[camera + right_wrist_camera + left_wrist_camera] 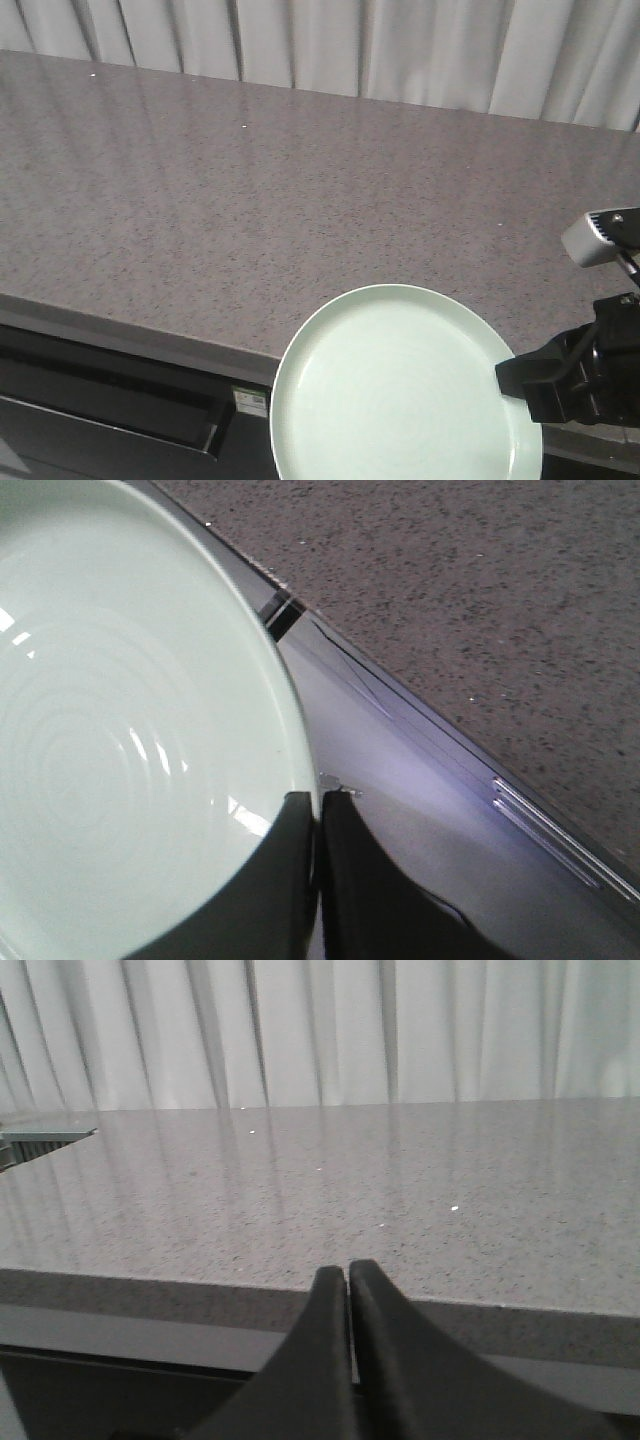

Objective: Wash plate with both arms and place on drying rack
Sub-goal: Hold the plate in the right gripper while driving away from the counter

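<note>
Exterior front-facing: pale mint-green plate held at the speckled countertop's front edge.
At its rim the right gripper pinches tight; the left gripper is pressed closed on nothing.

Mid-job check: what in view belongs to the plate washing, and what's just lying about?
For the job:
plate, clamped at its rim by the right gripper
left gripper, shut and empty
drying rack in view

Just there:
speckled countertop
curtain
dark cabinet front
</note>
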`<state>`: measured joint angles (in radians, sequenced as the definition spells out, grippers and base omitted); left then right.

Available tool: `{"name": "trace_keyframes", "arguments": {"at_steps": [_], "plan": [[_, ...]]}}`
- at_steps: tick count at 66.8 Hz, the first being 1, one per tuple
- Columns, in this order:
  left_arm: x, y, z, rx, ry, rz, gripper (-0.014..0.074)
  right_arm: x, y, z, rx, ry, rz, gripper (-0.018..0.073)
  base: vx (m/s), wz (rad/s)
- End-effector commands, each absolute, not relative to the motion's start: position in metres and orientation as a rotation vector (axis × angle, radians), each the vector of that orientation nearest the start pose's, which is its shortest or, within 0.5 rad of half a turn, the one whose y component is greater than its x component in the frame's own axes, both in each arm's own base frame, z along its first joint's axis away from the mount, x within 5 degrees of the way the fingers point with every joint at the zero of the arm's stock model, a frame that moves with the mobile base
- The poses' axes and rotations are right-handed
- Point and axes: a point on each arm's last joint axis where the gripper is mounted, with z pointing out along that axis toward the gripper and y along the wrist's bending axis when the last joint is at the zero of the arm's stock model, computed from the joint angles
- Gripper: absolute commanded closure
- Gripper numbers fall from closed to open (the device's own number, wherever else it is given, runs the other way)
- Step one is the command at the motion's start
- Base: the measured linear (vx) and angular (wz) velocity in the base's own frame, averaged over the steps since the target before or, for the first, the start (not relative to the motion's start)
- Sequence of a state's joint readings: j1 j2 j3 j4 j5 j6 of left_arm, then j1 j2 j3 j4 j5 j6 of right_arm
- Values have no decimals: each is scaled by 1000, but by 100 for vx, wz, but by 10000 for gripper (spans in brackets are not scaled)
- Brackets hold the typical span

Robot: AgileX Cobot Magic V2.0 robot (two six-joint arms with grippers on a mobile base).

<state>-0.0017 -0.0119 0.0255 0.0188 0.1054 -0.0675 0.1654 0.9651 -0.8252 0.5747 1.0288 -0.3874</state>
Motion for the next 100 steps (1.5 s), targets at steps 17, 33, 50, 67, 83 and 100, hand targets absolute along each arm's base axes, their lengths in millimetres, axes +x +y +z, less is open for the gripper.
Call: {"name": "trace_keyframes", "arguments": {"at_steps": [17, 33, 50, 67, 83, 100], "plan": [[54, 0, 211, -34, 1490, -47, 603, 158, 71, 331, -451, 2407, 685, 564, -10, 40], [54, 0, 211, -34, 1490, -47, 603, 158, 71, 331, -451, 2407, 685, 564, -10, 41], [54, 0, 211, -34, 1490, -47, 603, 158, 71, 331, -451, 2407, 685, 564, -10, 41], [54, 0, 211, -34, 1490, -47, 603, 158, 71, 331, -451, 2407, 685, 564, -9, 40], [54, 0, 211, -34, 1490, -47, 603, 158, 71, 331, -451, 2407, 685, 564, -8, 40], [54, 0, 211, -34, 1490, -47, 603, 158, 71, 331, -451, 2407, 685, 564, -6, 36]]}}
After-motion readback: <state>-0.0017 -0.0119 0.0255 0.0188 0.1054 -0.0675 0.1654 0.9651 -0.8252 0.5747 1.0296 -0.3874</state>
